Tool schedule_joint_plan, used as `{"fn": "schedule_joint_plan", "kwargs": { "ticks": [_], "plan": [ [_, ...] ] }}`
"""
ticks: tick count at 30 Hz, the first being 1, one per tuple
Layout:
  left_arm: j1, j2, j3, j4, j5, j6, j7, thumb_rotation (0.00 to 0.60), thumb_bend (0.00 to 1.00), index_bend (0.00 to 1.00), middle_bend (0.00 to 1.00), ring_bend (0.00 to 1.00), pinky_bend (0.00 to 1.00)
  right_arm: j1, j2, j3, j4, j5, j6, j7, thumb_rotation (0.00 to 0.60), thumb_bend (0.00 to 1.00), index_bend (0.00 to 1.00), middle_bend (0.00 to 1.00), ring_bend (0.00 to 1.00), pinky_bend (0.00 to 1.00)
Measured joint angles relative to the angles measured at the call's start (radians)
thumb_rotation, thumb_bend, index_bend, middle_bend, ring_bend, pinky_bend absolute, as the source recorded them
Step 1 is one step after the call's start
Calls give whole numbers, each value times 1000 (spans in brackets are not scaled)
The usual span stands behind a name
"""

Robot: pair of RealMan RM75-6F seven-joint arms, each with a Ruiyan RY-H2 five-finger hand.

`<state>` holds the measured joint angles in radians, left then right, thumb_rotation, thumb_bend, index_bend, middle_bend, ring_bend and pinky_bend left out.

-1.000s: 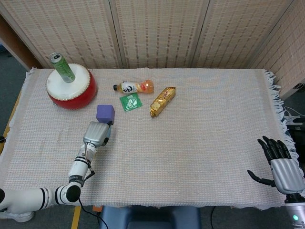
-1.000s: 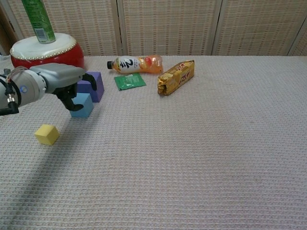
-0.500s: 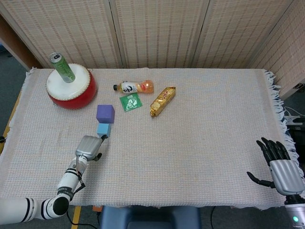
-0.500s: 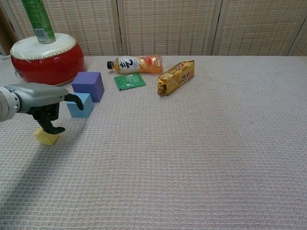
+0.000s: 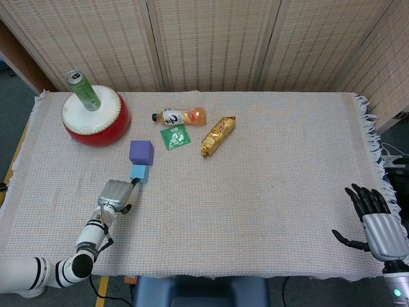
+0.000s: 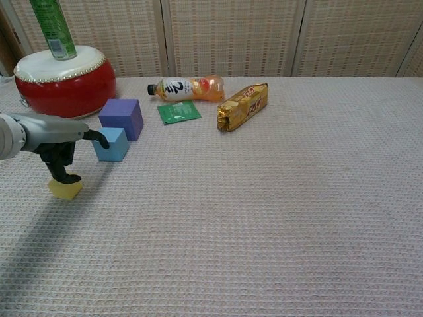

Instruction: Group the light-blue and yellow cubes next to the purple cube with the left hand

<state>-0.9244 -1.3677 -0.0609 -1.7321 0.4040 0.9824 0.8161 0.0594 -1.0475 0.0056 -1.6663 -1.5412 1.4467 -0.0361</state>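
Note:
The purple cube (image 5: pixel 141 152) (image 6: pixel 121 117) stands left of centre, and the light-blue cube (image 5: pixel 139 173) (image 6: pixel 111 144) sits against its near side. In the chest view the yellow cube (image 6: pixel 65 188) lies apart on the cloth, nearer and further left. My left hand (image 5: pixel 114 194) (image 6: pixel 56 142) hovers right over it, thumb down by it, fingers stretched toward the light-blue cube. The head view hides the yellow cube under this hand. My right hand (image 5: pixel 377 224) rests with fingers spread at the table's near right edge, holding nothing.
A red drum (image 5: pixel 96 115) (image 6: pixel 65 82) with a green can (image 5: pixel 84 89) (image 6: pixel 53 28) on it stands at the back left. A drink bottle (image 5: pixel 180 116) (image 6: pixel 186 88), a green packet (image 5: pixel 174 136) (image 6: pixel 179 111) and a gold snack bar (image 5: pixel 218 134) (image 6: pixel 243 105) lie behind the cubes.
My left hand let go of the light-blue cube beside the purple one, drew back toward me and to the left, and came down over the yellow cube. The right hand stayed still.

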Motion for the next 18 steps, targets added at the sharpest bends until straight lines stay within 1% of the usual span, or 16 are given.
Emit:
{"fn": "schedule_joint_plan", "kwargs": {
  "ticks": [6, 9, 13, 18],
  "plan": [
    [-24, 11, -1, 6, -68, -38, 0, 600, 385, 118, 1000, 1000, 1000, -2, 0, 2, 1, 1, 5, 3, 345, 0, 0, 0, 0, 0],
    [-41, 18, 1, 19, -103, -66, -7, 600, 384, 95, 1000, 1000, 1000, -2, -1, 4, 3, 6, 3, 2, 345, 0, 0, 0, 0, 0],
    [-59, 25, 8, 31, -123, -87, -20, 600, 383, 63, 1000, 1000, 1000, 0, -3, 5, 4, 7, 1, 2, 346, 0, 0, 0, 0, 0],
    [-75, 29, 23, 42, -132, -103, -32, 600, 384, 53, 1000, 1000, 1000, -2, -9, 9, 14, 3, 14, 9, 345, 0, 0, 0, 0, 0]
  ]
}}
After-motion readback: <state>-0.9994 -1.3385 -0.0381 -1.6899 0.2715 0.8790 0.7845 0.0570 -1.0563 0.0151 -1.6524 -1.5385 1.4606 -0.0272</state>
